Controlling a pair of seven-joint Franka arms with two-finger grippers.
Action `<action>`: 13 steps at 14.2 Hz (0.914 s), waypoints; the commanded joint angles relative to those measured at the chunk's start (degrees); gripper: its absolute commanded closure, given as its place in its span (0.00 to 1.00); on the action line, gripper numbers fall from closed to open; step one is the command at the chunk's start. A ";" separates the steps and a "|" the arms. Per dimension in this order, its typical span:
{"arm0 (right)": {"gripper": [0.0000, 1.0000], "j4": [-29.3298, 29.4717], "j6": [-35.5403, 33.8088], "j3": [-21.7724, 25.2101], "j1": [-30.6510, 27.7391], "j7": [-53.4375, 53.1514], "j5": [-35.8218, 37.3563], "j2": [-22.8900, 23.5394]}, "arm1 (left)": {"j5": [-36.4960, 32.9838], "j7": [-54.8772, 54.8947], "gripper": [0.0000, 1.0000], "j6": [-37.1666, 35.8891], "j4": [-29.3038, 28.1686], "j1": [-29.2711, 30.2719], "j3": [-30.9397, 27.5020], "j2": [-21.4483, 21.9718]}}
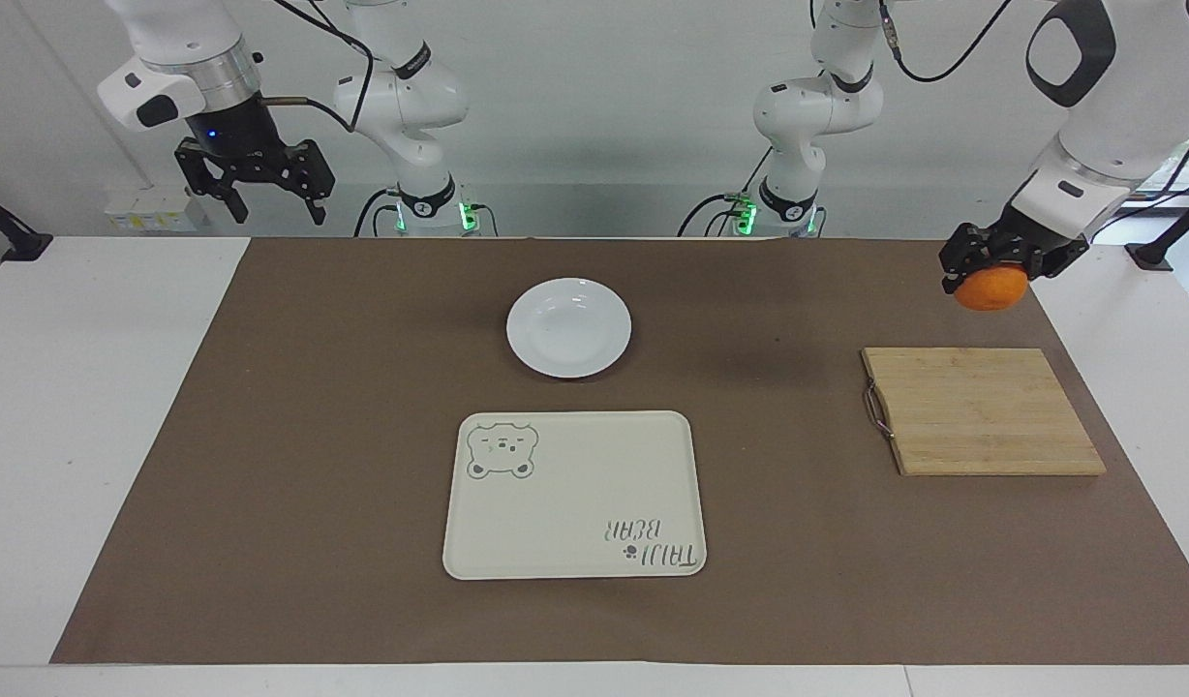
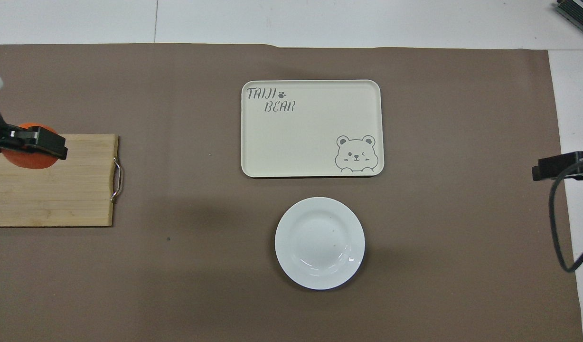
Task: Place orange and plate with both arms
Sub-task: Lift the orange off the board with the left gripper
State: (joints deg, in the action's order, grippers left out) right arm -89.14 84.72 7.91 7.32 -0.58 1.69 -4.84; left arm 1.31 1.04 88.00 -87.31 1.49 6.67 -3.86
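Note:
The orange (image 1: 990,288) is held in my left gripper (image 1: 991,271), which is shut on it and carries it in the air well above the wooden cutting board (image 1: 982,411). In the overhead view the orange (image 2: 30,159) and left gripper (image 2: 32,142) show over the board (image 2: 54,190). The white plate (image 1: 568,327) lies empty on the brown mat, nearer to the robots than the tray; it also shows in the overhead view (image 2: 320,243). My right gripper (image 1: 263,205) waits open and empty, high over the table's edge at the right arm's end.
A cream rectangular tray (image 1: 575,494) with a bear print lies empty, farther from the robots than the plate; it also shows in the overhead view (image 2: 312,128). The cutting board has a metal handle (image 1: 877,409) on the side toward the plate.

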 commanded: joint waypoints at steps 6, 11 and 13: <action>0.00 -1.66 0.10 -0.08 -0.38 0.93 -0.20 -1.49 | -0.96 -16.06 1.00 4.90 -8.22 -12.63 -0.26 5.61; 0.00 -1.66 0.10 -0.08 -0.38 1.02 -0.20 -1.49 | -0.52 -25.03 1.00 9.82 -12.08 -21.07 -0.26 5.62; 0.00 -1.66 0.10 -0.17 -0.38 1.02 -0.20 -1.49 | -0.52 -26.00 1.00 12.18 -14.54 -23.71 -0.26 5.36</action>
State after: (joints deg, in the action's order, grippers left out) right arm -89.14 84.72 7.91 7.32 -0.58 1.69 -4.84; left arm 1.32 -23.24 96.76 -97.40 -19.61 7.28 -0.21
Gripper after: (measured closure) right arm 0.000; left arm 0.247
